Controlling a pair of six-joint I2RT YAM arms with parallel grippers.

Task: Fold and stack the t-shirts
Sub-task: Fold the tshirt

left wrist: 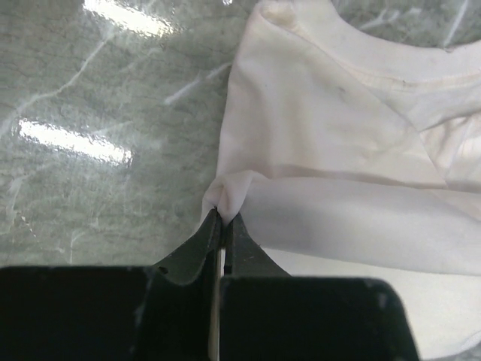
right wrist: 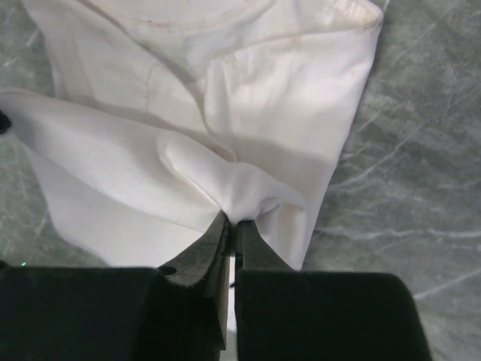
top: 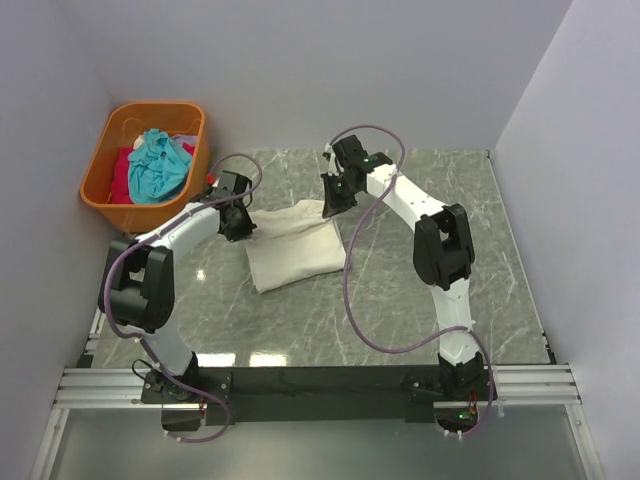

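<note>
A cream t-shirt (top: 293, 246) lies partly folded on the marble table. My left gripper (top: 240, 224) is shut on its left edge; the left wrist view shows the fingers pinching a fold of cream cloth (left wrist: 229, 192). My right gripper (top: 331, 203) is shut on a fold near its right edge; the right wrist view shows a pinched fold (right wrist: 248, 197) with the collar (right wrist: 188, 15) beyond. A teal t-shirt (top: 158, 165) and a red one (top: 123, 172) lie in the orange basket (top: 110, 196).
The orange basket stands at the far left corner against the wall. White walls close the table on the left, back and right. Grey marble surface (top: 420, 290) lies right of and in front of the shirt. A metal rail (top: 320, 385) runs along the near edge.
</note>
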